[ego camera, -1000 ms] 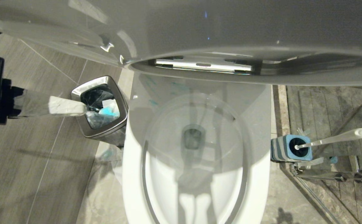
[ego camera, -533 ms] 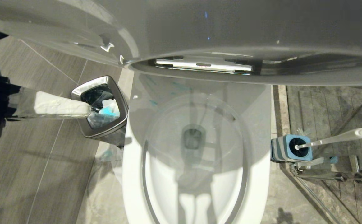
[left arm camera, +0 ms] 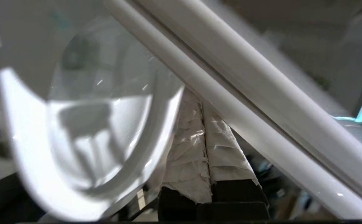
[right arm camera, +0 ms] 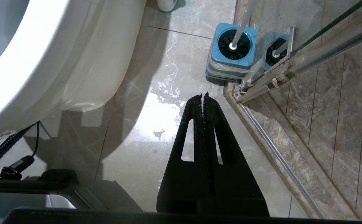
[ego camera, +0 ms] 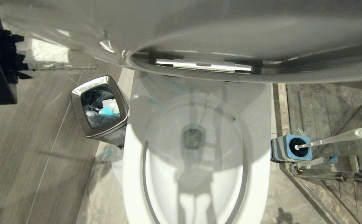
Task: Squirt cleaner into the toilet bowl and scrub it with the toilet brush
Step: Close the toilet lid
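Toilet bowl (ego camera: 196, 149) open in mid-frame, lid (ego camera: 199, 28) raised behind it, brush parked to its right.

Faint blue cleaner streaks (ego camera: 151, 101) mark the porcelain at the rear rim. A square steel bin (ego camera: 99, 107) stands just beside the bowl on the left, holding a dark liner, white paper and a blue-stained tissue (ego camera: 107, 111). The toilet brush (ego camera: 333, 138) leans in its grey-and-blue holder (ego camera: 289, 148) near the glass shower frame (ego camera: 323, 174) on the right. The left gripper (ego camera: 48, 54) hangs at the upper left beside the lid's edge; the left wrist view shows its 2 paper-wrapped fingers (left arm camera: 185, 155) pressed together with nothing between them, close to the seat. Only the right wrist view shows the right gripper (right arm camera: 203, 96), its 2 black fingers pressed together and holding nothing, over the marble floor (right arm camera: 156, 124), well short of the holder and its reflection (right arm camera: 275, 49) in the glass.
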